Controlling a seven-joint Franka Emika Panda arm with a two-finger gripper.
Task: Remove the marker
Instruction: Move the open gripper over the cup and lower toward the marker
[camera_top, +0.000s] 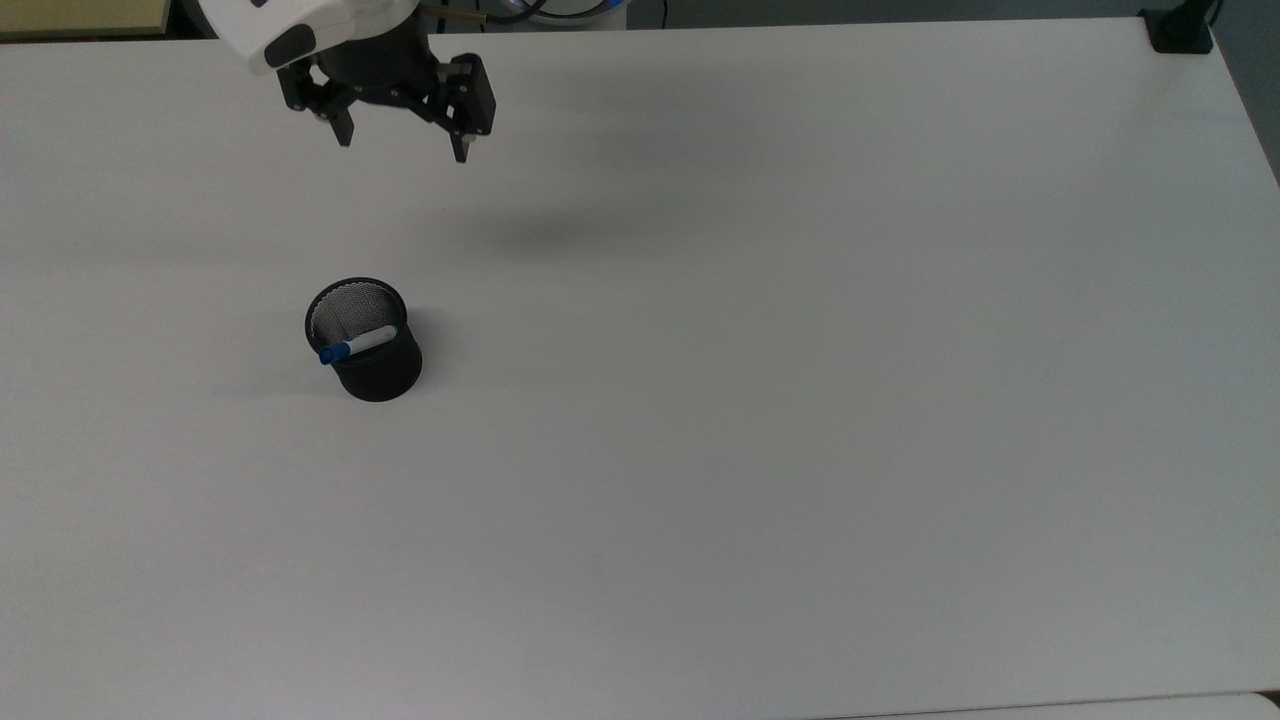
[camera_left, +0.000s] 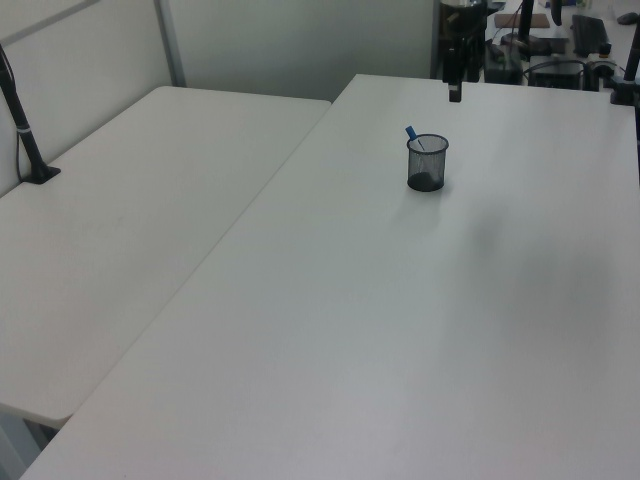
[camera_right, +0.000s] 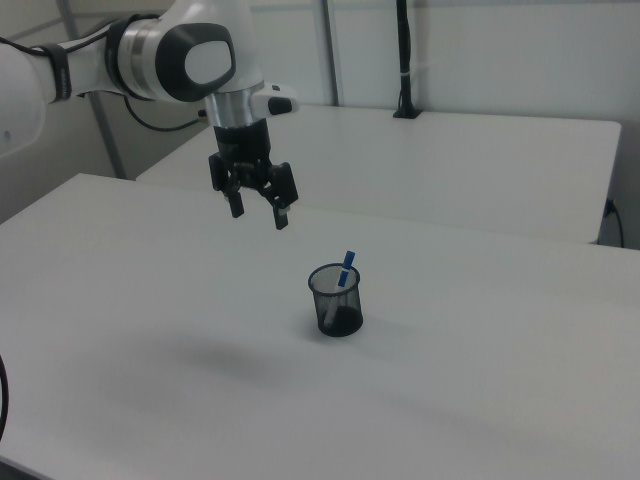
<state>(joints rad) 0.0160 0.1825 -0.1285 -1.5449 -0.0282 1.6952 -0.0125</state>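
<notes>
The gripper (camera_top: 400, 145) hung above the table (camera_top: 760, 400) with its 2 fingers spread apart and nothing between them; in the right view (camera_right: 258, 211) they pointed downward, well clear of the tabletop.

Nearest to it was the black mesh cup (camera_top: 366, 341), standing upright on the table below the gripper in the top view and slightly toward the top view's left, well apart from the fingertips. In the right view the cup (camera_right: 336, 300) sat lower than the gripper and toward the right view's right.

The marker (camera_top: 355, 344) stood inside that cup, leaning against the rim, its blue cap uppermost and poking over the edge on the top view's left. In the right view the blue cap (camera_right: 347, 266) rose above the rim, tilted, below the level of the fingertips.

In the left view the gripper (camera_left: 455, 92) hung just beyond the cup (camera_left: 427, 163).
</notes>
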